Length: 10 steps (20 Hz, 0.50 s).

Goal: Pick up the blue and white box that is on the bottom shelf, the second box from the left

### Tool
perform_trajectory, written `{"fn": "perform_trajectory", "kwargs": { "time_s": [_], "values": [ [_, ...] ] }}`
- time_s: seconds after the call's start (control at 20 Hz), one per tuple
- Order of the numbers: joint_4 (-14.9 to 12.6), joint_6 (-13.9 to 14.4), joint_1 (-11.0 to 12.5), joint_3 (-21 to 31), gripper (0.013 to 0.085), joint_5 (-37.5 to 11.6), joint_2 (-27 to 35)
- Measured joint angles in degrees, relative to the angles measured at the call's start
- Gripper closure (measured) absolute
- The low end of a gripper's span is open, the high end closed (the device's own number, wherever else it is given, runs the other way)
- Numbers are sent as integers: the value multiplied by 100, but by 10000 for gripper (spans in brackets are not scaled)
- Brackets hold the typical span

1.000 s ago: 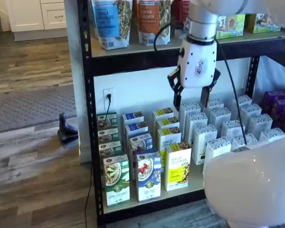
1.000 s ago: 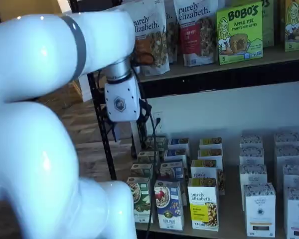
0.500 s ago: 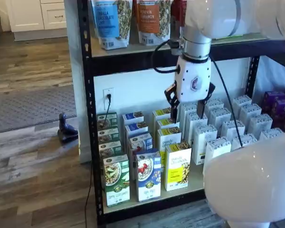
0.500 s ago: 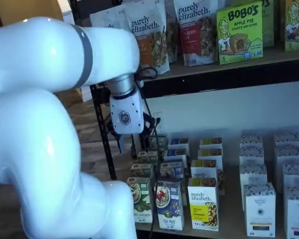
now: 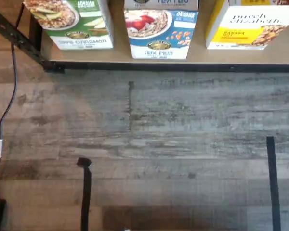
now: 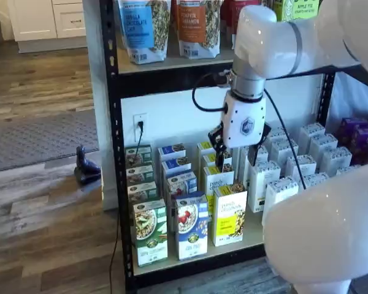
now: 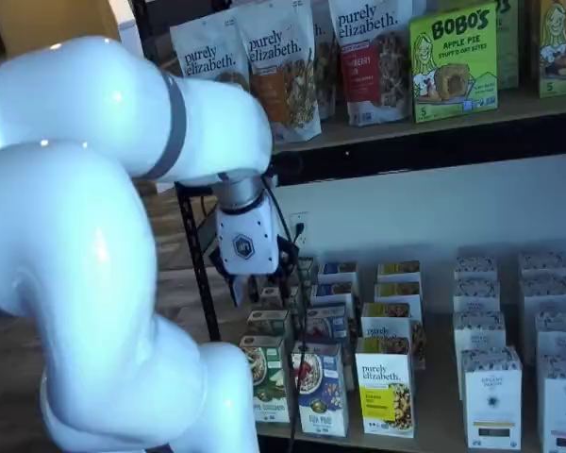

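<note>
Shelf view, from the front: a black steel rack holds rows of boxed cereal, and my white arm fills the right of the frame. My gripper [image 6: 235, 152] hangs at the centre, its two black fingers pointing down with a plain gap between them, so it is open and holds nothing.

The blue and white box [image 6: 191, 226] stands upright at the lower centre of the frame, at the front edge of the bottom shelf [image 6: 190, 260]. Its long axis runs straight up and down. A green-and-white box [image 6: 150, 232] sits just beside it on one side and a yellow-and-white box [image 6: 230, 214] just beside it on the other.

The relation that matters: the box lies below my gripper and a little toward the left of the frame. I judge that I need to come down and across, then line my fingers up on the box's narrow sides.

In a shelf view from another angle, my gripper [image 7: 260, 282] hangs left of centre, above the front row, with the blue and white box [image 7: 321, 387] below and slightly right of it in the frame.

In the wrist view, the blue and white box [image 5: 161, 28] shows with wooden floor [image 5: 173, 144] filling most of the frame. My fingers do not show there.
</note>
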<state>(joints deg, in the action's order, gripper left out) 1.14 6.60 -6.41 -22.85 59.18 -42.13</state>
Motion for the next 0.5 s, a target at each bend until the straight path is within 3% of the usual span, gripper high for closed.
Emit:
{"fn": "perform_trajectory", "kwargs": {
  "time_s": [0.25, 0.5],
  "values": [
    [-149, 138, -65, 143, 130, -482, 349],
    [41, -20, -31, 237, 130, -1151, 716]
  ]
}}
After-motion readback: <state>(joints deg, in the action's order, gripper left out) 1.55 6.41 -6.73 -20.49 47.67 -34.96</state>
